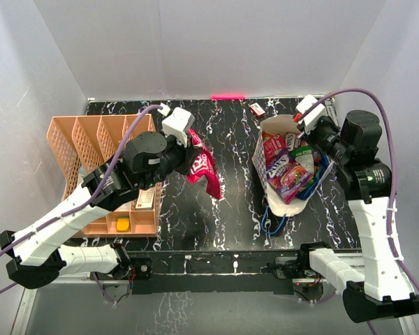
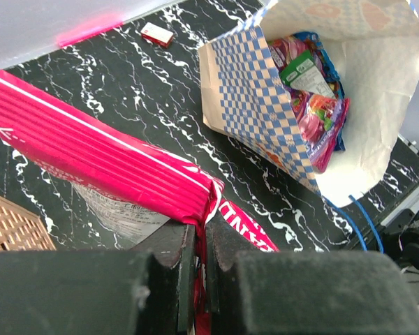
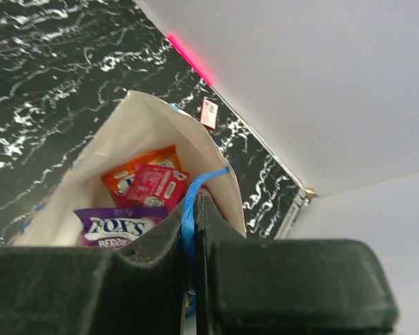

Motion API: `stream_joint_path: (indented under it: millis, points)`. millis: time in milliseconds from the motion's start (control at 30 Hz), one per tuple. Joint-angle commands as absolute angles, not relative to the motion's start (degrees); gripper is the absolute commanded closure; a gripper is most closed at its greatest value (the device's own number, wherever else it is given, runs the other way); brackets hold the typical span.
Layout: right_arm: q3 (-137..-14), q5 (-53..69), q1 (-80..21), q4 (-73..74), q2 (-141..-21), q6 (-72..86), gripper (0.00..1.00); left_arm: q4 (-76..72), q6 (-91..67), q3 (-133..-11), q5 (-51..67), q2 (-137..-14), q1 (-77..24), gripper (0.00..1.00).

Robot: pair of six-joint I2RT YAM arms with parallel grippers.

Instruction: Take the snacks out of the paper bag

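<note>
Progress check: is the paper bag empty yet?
No, several snacks lie inside the open paper bag in the top view.

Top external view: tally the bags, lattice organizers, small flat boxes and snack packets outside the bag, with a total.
Blue-and-white chequered paper bag: 1
Peach plastic lattice organizer: 1
Small flat red-and-white box: 1
Glossy pink-red snack packet outside the bag: 1
Total: 4

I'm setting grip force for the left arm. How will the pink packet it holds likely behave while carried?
Probably floppy: the pink packet bends and hangs from the left gripper, pinched only at one edge. Its glossy film looks slippery, so it may slide out of a light pinch. Thin and crinkled, it is likely light for its size.
</note>
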State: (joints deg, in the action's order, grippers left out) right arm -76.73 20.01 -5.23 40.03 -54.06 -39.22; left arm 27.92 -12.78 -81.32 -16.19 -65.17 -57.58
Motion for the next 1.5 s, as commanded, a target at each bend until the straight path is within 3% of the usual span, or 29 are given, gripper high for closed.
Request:
stream_joint_path:
  millis: [0, 133, 267, 567, 733, 967, 1133, 1300, 1467]
  points:
    - [-77.5, 26.06, -5.33, 34.13, -52.71, -34.45, 0.92, 29.67, -12.46, -82.46, -2.15, -65.58, -57.59, 1.0]
    - [-78.78, 25.41, -5.36, 35.67, -52.45, -35.41, 0.92, 29.06, -9.6, -79.43, 20.36, -63.36, -57.61, 1.0]
    - [-78.12, 25.26, -5.36, 35.63, -51.11, -36.09, 0.92, 29.68, -5.3, -74.95, 26.02, -64.05, -57.44, 1.0]
    - [-77.03, 24.71, -5.29, 36.3, -48.09, -37.12, 0.92, 32.04, 4.06, -68.99, 1.92, -80.12, -53.01, 1.0]
    - [-76.13, 25.25, -5.4, 36.38, -46.67, -37.6, 0.92, 28.58, 2.85, -66.6, -4.74, -83.38, -49.04, 1.0]
    - [-74.85, 27.05, -5.45, 35.5, -45.57, -36.44, 0.92, 31.26, 0.82, -68.0, -30.75, -89.31, -48.65, 1.0]
    - [-74.31, 26.14, -5.49, 35.43, -45.33, -36.47, 0.92, 28.48, 0.7, -69.89, -34.2, -91.32, -48.37, 1.0]
    - [-75.07, 25.53, -5.41, 35.51, -45.69, -35.25, 0.92, 29.25, -2.42, -80.15, -39.4, -93.94, -44.5, 1.0]
    - [-76.53, 24.09, -5.44, 34.93, -46.6, -31.84, 0.92, 28.19, -9.5, -91.76, -25.23, -96.54, -35.74, 1.0]
